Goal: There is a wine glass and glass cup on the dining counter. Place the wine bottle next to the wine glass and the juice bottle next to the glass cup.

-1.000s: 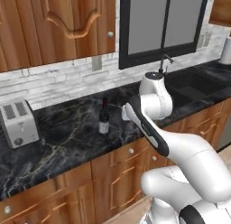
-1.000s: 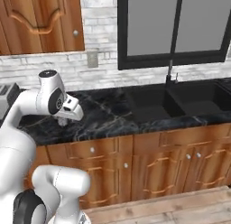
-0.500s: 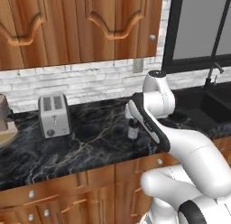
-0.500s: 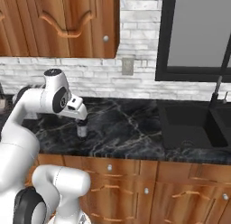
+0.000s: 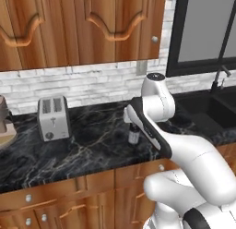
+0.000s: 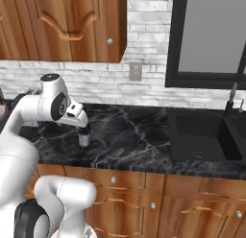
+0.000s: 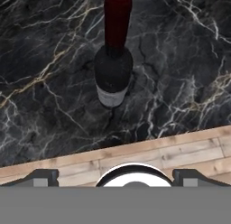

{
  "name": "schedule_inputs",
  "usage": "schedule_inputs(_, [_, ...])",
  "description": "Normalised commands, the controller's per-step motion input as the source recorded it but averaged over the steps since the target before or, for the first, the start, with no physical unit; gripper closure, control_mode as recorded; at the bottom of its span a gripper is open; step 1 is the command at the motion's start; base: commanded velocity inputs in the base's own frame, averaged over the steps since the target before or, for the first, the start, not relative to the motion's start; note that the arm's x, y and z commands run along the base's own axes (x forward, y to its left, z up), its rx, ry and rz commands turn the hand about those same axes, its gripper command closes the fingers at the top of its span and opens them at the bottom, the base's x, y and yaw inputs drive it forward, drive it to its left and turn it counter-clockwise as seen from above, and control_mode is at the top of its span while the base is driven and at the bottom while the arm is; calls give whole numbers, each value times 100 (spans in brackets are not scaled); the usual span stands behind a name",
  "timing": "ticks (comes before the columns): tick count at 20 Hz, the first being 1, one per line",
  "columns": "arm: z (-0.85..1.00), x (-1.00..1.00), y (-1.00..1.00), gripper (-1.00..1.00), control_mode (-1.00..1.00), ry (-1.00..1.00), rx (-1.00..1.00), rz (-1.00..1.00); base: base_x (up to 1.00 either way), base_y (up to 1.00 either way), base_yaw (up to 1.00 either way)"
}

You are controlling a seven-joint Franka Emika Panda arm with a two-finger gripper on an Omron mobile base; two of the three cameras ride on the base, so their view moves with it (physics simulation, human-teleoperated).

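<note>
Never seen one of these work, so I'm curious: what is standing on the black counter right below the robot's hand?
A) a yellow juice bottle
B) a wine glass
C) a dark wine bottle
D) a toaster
C: the hand view looks down on an upright, free-standing dark wine bottle with a red-capped neck.

The wine bottle [image 7: 113, 69] label's print is unreadable.

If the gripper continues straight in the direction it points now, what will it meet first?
Most likely the slim dark wine bottle, which stands upright straight ahead of the open gripper on the black marble counter; how far away is unclear.
</note>
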Motion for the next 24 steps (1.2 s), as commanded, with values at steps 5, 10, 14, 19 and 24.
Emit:
schedule_inputs(5, [0, 0, 0, -100, 100, 0, 0, 0, 27, -5, 0])
schedule_inputs(10, [0, 0, 0, -100, 100, 0, 0, 0, 38, 3, 1])
schedule_inputs(14, [0, 0, 0, -100, 100, 0, 0, 0, 18, 3, 2])
schedule_inputs(19, [0, 0, 0, -100, 100, 0, 0, 0, 0, 0, 0])
schedule_inputs(24, [0, 0, 0, -100, 100, 0, 0, 0, 0, 0, 0])
